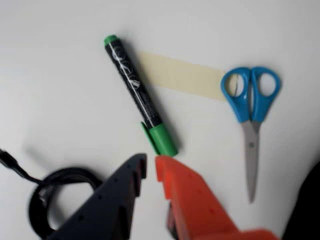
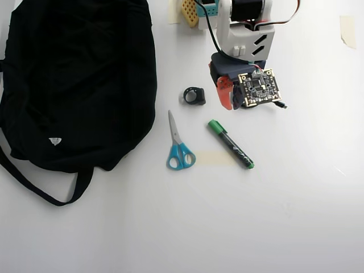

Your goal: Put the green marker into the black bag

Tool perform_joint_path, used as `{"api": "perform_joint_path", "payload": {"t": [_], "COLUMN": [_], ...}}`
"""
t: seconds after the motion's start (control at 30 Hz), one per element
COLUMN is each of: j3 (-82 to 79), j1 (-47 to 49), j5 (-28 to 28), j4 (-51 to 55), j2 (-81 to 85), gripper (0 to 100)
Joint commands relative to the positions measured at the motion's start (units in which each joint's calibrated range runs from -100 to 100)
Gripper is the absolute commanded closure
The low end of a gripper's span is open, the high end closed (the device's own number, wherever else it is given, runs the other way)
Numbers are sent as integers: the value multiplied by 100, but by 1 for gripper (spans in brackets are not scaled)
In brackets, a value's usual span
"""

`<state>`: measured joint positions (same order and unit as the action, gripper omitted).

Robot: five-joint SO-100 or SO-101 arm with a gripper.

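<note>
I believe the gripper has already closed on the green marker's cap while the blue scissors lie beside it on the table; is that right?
Not quite. In the wrist view the gripper is not holding the green marker: its fingertips sit well above the table, with nothing between them. The blue scissors do lie beside it on the table.

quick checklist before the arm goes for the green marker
1. Gripper near the green marker: not ok, tips well above the table.
2. Jaws wide enough for the barrel: not ok, only a narrow gap.
3. Marker free: ok, lying flat, untouched.
4. Scissors clear of the marker: ok, apart in the wrist view.
5. Cable coil clear of the fingers: cannot tell.
6. Black bag opening reachable: cannot tell, no opening visible.
</note>
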<state>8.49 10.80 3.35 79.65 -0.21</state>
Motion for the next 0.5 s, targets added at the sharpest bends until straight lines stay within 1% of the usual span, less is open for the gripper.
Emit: {"api": "perform_joint_path", "payload": {"t": [0.0,0.27,0.47], "j3": [202,157,139], "j1": [34,34,34], "j5": [452,1197,1522], "j4": [28,123,183], "j2": [162,162,145], "gripper": [98,98,98]}}
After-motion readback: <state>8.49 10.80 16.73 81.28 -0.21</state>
